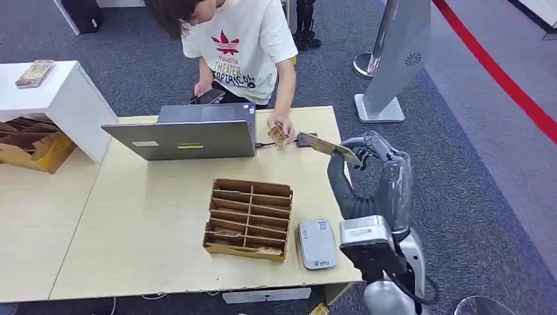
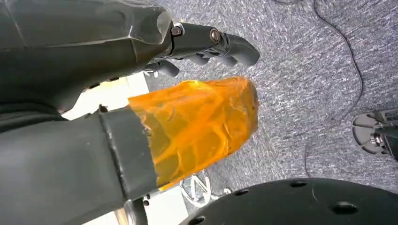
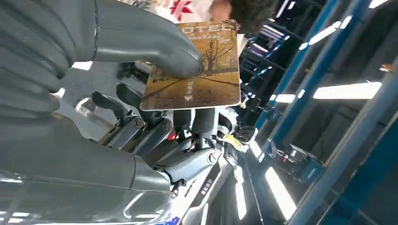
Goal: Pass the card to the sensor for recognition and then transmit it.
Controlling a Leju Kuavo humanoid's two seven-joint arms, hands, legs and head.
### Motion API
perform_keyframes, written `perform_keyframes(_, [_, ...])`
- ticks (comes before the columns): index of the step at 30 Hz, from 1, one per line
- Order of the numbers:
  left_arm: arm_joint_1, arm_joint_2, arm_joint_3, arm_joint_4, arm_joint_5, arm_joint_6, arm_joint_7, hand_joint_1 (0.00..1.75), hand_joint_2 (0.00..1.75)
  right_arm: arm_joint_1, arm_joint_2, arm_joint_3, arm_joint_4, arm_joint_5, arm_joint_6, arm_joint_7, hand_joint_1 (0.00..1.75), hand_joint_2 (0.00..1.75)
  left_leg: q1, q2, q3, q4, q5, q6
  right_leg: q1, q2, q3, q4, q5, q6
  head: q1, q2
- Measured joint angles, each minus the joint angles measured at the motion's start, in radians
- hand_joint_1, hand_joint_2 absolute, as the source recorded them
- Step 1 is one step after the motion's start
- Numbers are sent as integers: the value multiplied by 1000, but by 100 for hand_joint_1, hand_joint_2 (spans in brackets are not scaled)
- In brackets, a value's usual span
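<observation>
Currently the right hand [image 1: 368, 147] is raised over the far right part of the light wooden table [image 1: 144, 223], with its thumb and fingers [image 3: 197, 122] clamped on a brown hotel key card [image 3: 197, 70]. The card extends from the hand toward the person [image 1: 240, 46] standing behind the table. The person's hand [image 1: 281, 130] holds a second, similar card [image 1: 278, 136] just beside the robot's card. A grey open laptop [image 1: 190, 134] stands in front of the person. Nearer the robot, a wooden compartment tray [image 1: 248, 218] sits on the table, with the grey card sensor [image 1: 316, 244] just beside it on its right. The left hand [image 2: 206, 44] hangs above grey carpet [image 2: 300, 70]; its dark fingers are stretched out with nothing in them.
</observation>
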Motion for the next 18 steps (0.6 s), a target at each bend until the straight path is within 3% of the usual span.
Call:
perform_keyframes(4, [0, 0, 0, 0, 0, 1, 0, 0, 0, 16, -2, -17, -28, -90, 23, -22, 175, 175, 0, 0, 0, 0, 0, 0, 0, 0, 0, 0, 0, 0, 0, 0])
perform_keyframes(12, [-1, 0, 0, 0, -23, 4, 0, 0, 0, 4, -2, -21, -19, -84, 58, -23, 175, 175, 0, 0, 0, 0, 0, 0, 0, 0, 0, 0, 0, 0, 0, 0])
perform_keyframes(18, [-3, 0, 0, 0, -74, 6, 4, 0, 0, -76, 0, 0, 47, -25, 103, 13, 175, 175, 0, 1, 0, 0, 0, 0, 0, 1, 0, 0, 0, 0, 0, 0])
